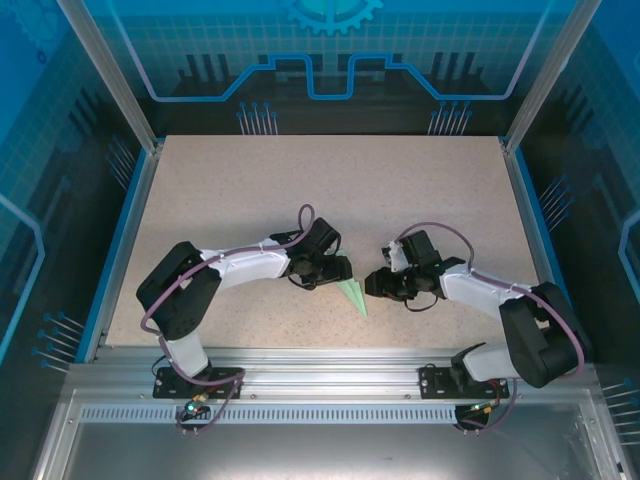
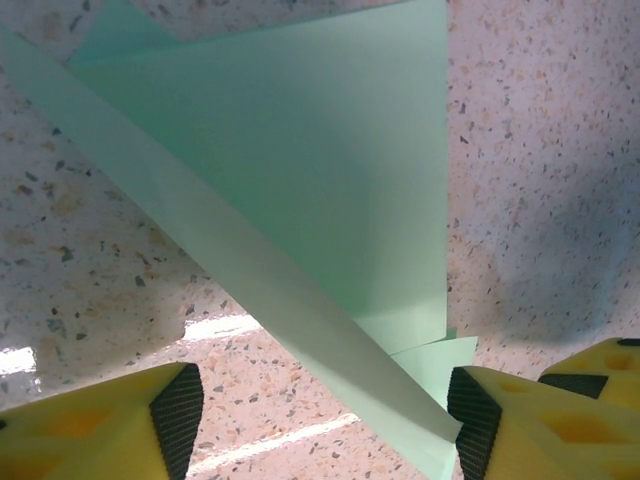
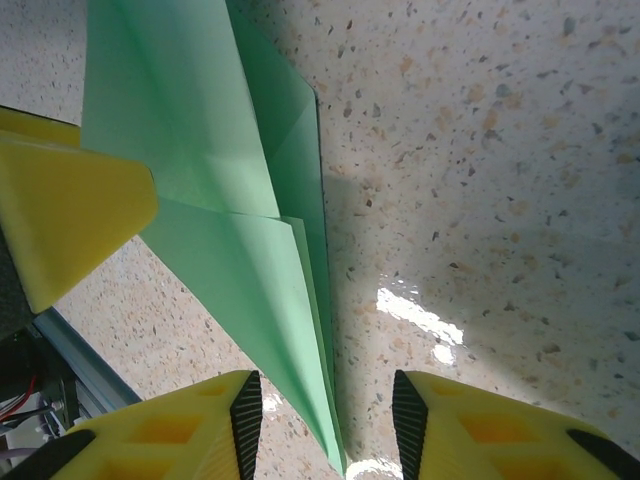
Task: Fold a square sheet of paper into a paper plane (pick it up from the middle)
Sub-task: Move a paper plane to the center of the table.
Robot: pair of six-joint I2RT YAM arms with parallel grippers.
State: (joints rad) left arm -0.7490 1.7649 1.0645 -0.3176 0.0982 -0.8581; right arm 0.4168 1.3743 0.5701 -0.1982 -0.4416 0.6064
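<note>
Left fingers (image 2: 178, 425) and right fingers (image 3: 246, 412) spread, paper plane (image 1: 353, 296) between them.
Neither pair pinched anything; a pointed end lay in each gap. The paper plane rested by the middle of the surface's (image 1: 300, 190) near edge, long axis slanting toward that edge, both arms about equally near.

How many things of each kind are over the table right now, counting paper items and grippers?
paper plane: 1
grippers: 2, the left gripper and the right gripper, both with jaws apart
total: 3
</note>
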